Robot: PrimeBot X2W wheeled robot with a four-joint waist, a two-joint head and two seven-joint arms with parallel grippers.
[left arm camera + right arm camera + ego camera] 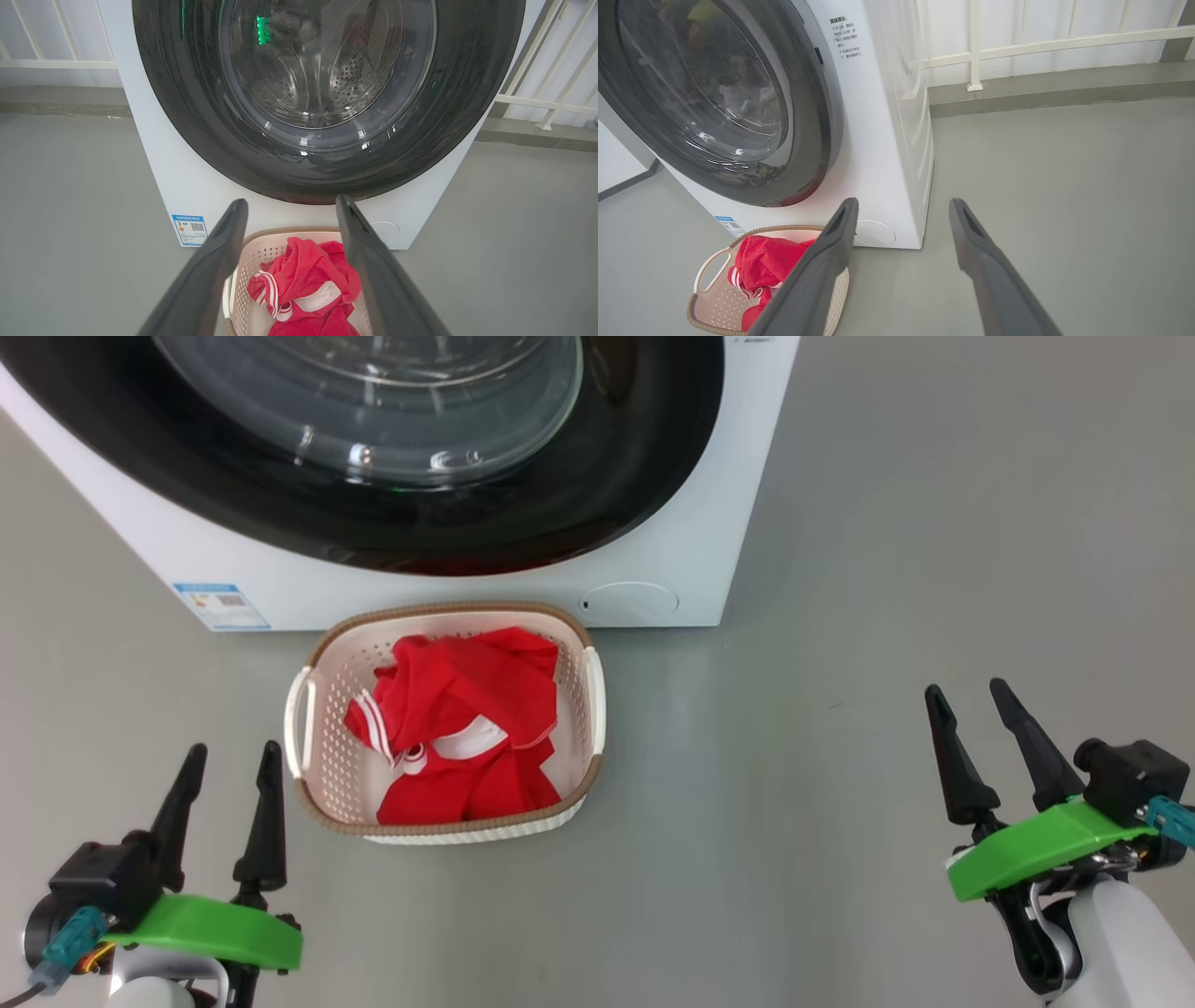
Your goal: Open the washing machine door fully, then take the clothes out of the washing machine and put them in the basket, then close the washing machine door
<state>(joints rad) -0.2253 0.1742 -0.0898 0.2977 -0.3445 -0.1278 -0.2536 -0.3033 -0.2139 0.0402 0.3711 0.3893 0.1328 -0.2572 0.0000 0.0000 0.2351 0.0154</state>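
Observation:
The washing machine (467, 588) stands ahead with its round black door (597, 495) shut flat against the front; through the glass window (322, 70) the steel drum looks bare of fabric. On the floor right before it sits the basket (322, 784), and the red clothes (467, 728) with white stripes lie inside it. My left gripper (231, 761) hovers open at the lower left, beside the basket's left handle, holding nothing. Far off to the right, my right gripper (969, 695) is open and holds nothing.
Grey floor (794, 821) spreads around the basket and to the right of the washer. A white railing (1017, 46) and a low kerb run behind the machine. A blue label (222, 607) marks the washer's lower left corner.

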